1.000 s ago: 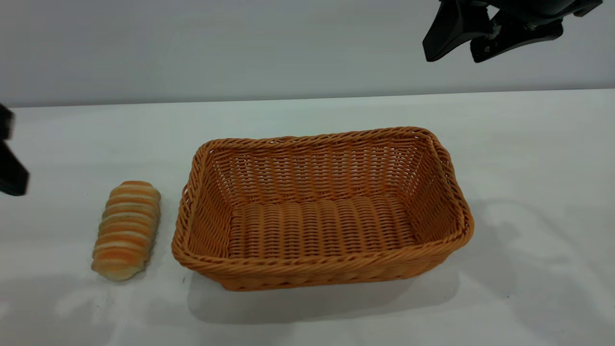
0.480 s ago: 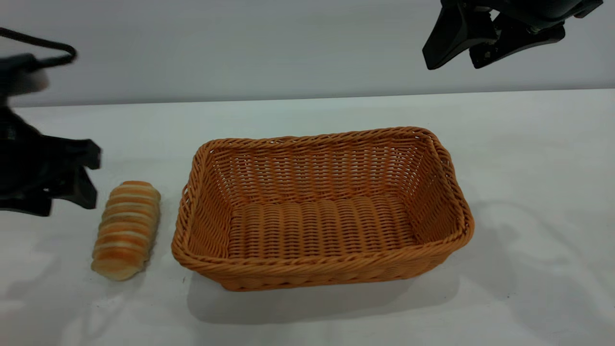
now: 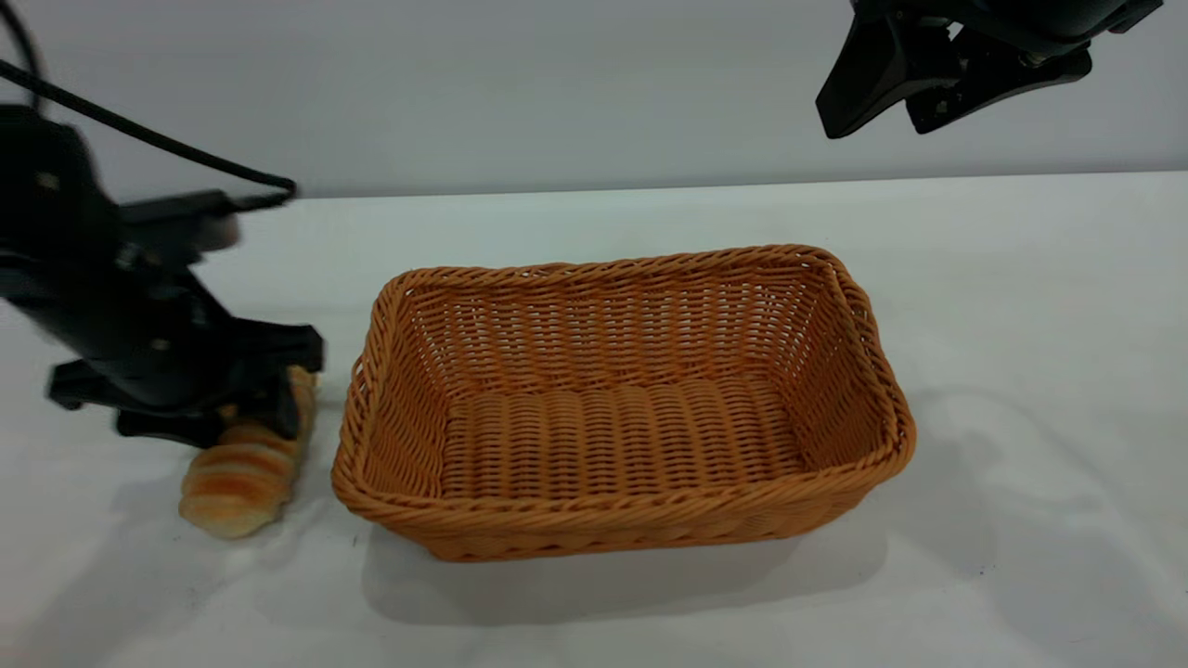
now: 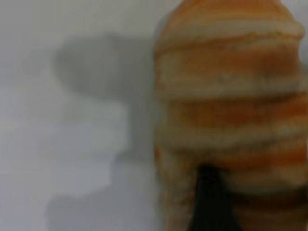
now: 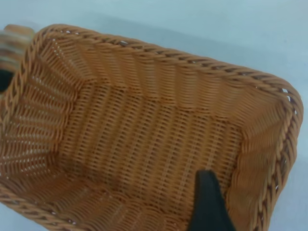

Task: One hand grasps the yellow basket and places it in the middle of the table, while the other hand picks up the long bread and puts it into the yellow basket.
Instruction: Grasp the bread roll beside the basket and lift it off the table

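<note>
1. Exterior view: the long bread (image 3: 239, 471) lies on the table (image 3: 1021, 371) at nine o'clock of the yellow basket (image 3: 613, 408), long axis running twelve to six.
2. Left gripper (image 3: 218, 408) sits over the bread's far half, jaws spread astride it, nothing yet gripped.
3. Right gripper (image 3: 886, 83) hangs high at one o'clock, jaws parted, empty.
</note>
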You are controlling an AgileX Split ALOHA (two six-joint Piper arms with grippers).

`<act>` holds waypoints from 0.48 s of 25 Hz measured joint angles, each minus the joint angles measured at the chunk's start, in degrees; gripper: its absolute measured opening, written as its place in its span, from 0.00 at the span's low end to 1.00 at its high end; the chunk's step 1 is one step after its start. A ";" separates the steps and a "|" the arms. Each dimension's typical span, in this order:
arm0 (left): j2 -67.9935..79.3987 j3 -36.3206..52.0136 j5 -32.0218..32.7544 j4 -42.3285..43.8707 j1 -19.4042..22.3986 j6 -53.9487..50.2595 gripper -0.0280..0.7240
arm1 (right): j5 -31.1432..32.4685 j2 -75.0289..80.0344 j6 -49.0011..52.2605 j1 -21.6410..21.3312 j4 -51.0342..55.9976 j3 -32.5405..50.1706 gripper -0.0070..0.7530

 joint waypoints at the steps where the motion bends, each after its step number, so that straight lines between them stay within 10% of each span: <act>1: 1.00 -0.91 0.20 0.00 -0.16 0.00 0.76 | 0.00 0.00 -0.02 0.00 0.00 0.00 0.75; 7: 3.96 -2.50 0.22 0.27 -0.23 0.00 0.66 | 0.76 0.00 -1.27 0.00 0.00 0.00 0.75; 12: 3.62 -2.68 1.69 0.95 0.37 0.75 0.30 | 0.89 0.00 -1.43 0.00 0.00 0.00 0.75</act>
